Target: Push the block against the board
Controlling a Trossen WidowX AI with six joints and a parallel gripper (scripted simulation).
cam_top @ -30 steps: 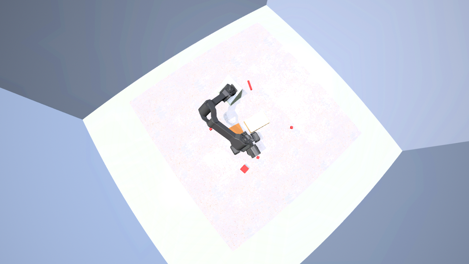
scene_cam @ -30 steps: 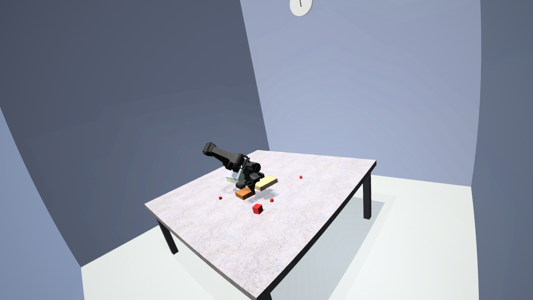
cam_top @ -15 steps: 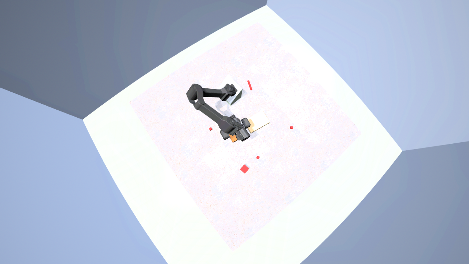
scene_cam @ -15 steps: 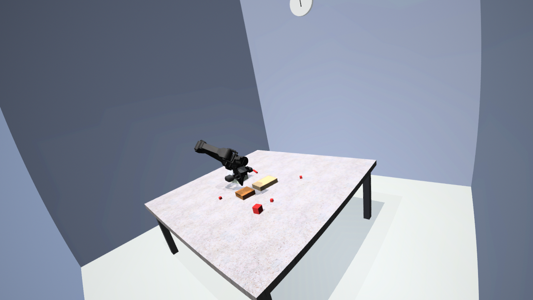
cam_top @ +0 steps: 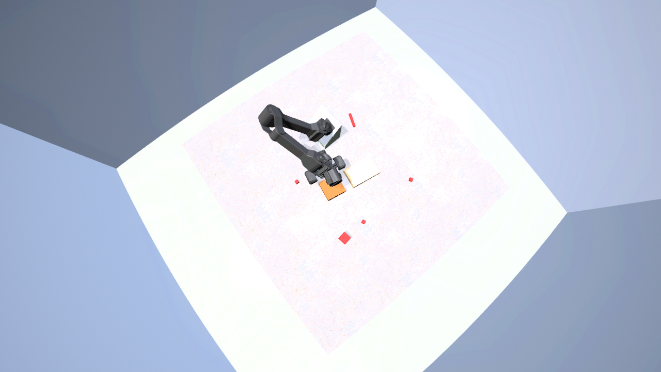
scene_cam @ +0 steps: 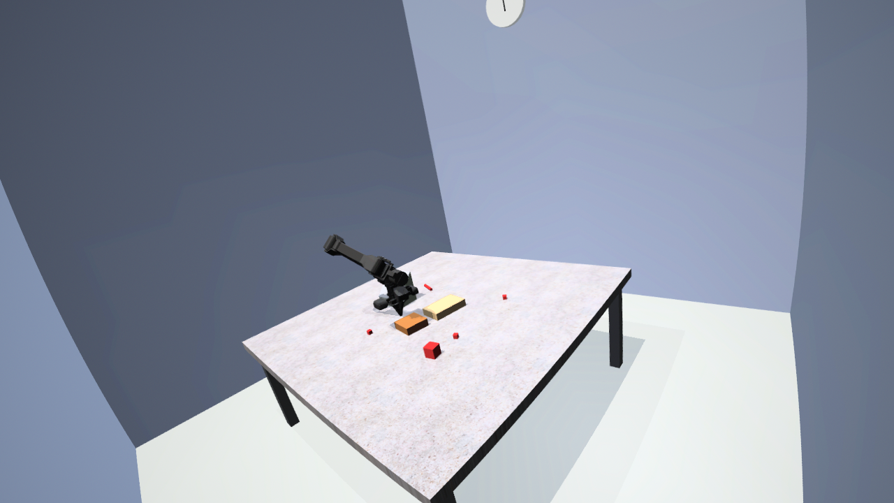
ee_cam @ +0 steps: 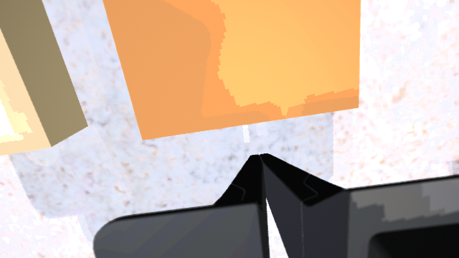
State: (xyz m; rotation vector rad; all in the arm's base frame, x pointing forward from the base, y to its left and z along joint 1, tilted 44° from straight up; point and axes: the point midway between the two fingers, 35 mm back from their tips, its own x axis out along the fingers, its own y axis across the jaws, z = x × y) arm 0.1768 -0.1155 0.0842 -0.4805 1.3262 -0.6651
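Pincer (cam_top: pixel 326 173) (scene_cam: pixel 400 312) (ee_cam: pixel 259 163) shut | board (cam_top: pixel 362 172) (scene_cam: pixel 445 305) (ee_cam: pixel 46 89) long axis up-right, top view | block (cam_top: pixel 331 190) (scene_cam: pixel 410 323) (ee_cam: pixel 258 64) apart

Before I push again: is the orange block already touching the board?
No, bare tabletop shows between the orange block and the board.

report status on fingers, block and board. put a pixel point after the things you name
fingers shut, nothing held; orange block (cam_top: pixel 331 190) (scene_cam: pixel 411 323) (ee_cam: pixel 251 54) flat on table, gap to pale board (cam_top: pixel 362 171) (scene_cam: pixel 444 306) (ee_cam: pixel 29 72); nothing seen in that gap

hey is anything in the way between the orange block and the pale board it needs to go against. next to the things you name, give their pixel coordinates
Nothing visible stands between the orange block (cam_top: pixel 330 190) (scene_cam: pixel 411 323) (ee_cam: pixel 272 54) and the pale board (cam_top: pixel 362 172) (scene_cam: pixel 444 305) (ee_cam: pixel 25 72); just a strip of bare tabletop separates them.
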